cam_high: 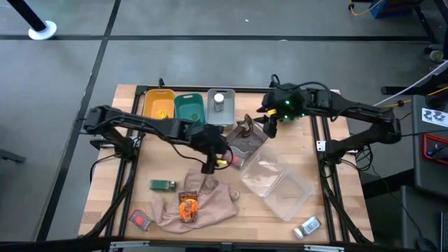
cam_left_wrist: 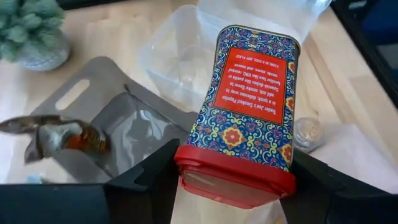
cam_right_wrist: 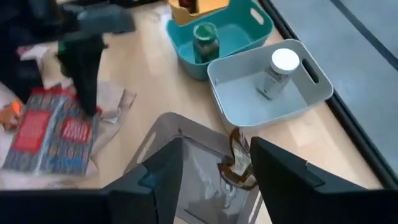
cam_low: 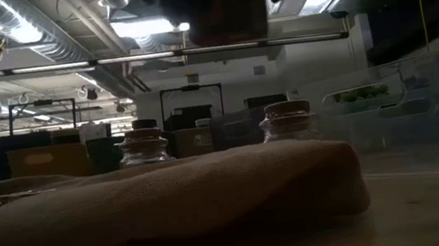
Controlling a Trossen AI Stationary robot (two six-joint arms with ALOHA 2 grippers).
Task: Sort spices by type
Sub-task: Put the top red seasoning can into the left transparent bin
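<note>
Nearest the left wrist camera, a patterned tin with a red lid [cam_left_wrist: 245, 115] sits clamped between the left tool's [cam_left_wrist: 239, 186] two dark fingers, label side up and tilted. From above, the left arm reaches from the left edge across the wooden table [cam_high: 350, 210] to its middle, where the left tool [cam_high: 210, 162] hangs above the beige cloth [cam_high: 203, 203]. The right arm comes in from the right and bends toward the far side; the right tool [cam_high: 268, 119] hovers over a grey tray [cam_right_wrist: 186, 162] holding a crumpled brown sachet [cam_right_wrist: 239, 163]. Its fingers stand apart and grasp nothing.

Three bins stand in a row along the far edge: a yellow bin [cam_high: 159, 104] whose contents cannot be made out, a teal bin [cam_high: 189, 108] with one green-lidded jar [cam_right_wrist: 205, 40], and a grey bin [cam_high: 221, 108] with one white-capped jar [cam_right_wrist: 278, 71]. A clear plastic tub [cam_high: 280, 185] lies right of centre; whether anything is in it I cannot tell.

On the near half lie one small green box [cam_high: 162, 185], one orange packet [cam_high: 187, 206] on the cloth, one red packet [cam_high: 141, 220] at the near left, and one silver-capped jar [cam_high: 306, 227] on its side at the near right. Two cork-topped jars [cam_low: 143, 145] show beyond the cloth in the low view.
</note>
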